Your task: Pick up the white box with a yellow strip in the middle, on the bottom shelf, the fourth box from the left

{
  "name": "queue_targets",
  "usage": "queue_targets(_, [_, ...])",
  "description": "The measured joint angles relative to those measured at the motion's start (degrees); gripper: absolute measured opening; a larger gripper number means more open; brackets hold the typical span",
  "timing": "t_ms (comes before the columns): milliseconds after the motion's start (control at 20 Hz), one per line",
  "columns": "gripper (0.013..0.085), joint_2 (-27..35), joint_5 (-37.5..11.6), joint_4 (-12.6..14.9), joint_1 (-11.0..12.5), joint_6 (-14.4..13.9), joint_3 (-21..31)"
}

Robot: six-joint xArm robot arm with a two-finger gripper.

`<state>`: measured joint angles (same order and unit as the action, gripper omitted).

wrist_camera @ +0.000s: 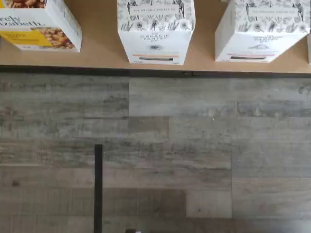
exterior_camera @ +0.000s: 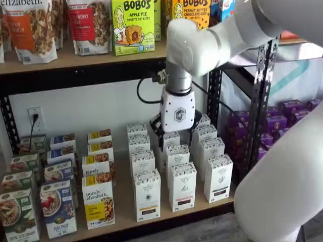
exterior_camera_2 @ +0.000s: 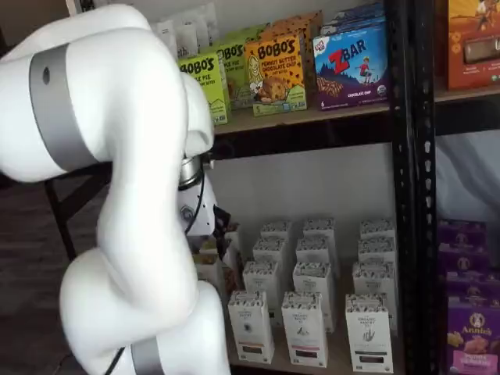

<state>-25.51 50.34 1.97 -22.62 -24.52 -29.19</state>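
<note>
While the gripper, its fingers open, hangs behind the front row, the white box stands at the bottom shelf front edge beside the purely elizabeth box, seemingly light, stiff, crushable cardboard best pinched across its narrow sides.

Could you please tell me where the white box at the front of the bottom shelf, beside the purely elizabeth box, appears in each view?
Wrist view: the white box stands between the purely elizabeth box and a twin carton.
Shelf view: front row, just right of the purely elizabeth box.
Shelf view: leftmost visible front-row carton, beside the arm.
Shared landmark: the twin carton.
</note>
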Motion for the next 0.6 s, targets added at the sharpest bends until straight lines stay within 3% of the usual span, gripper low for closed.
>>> queue_targets(150, [0.0850, 4.0, -2.2, 0.2, -0.4, -0.6, -0.4])
queue_targets(350, [0.0850, 7.5, -8.5, -2.0, -0.4, 1.0, 0.5])
queue_targets(600, [0.0850, 13.2, -14.6, -2.7, -0.3, 1.7, 0.1])
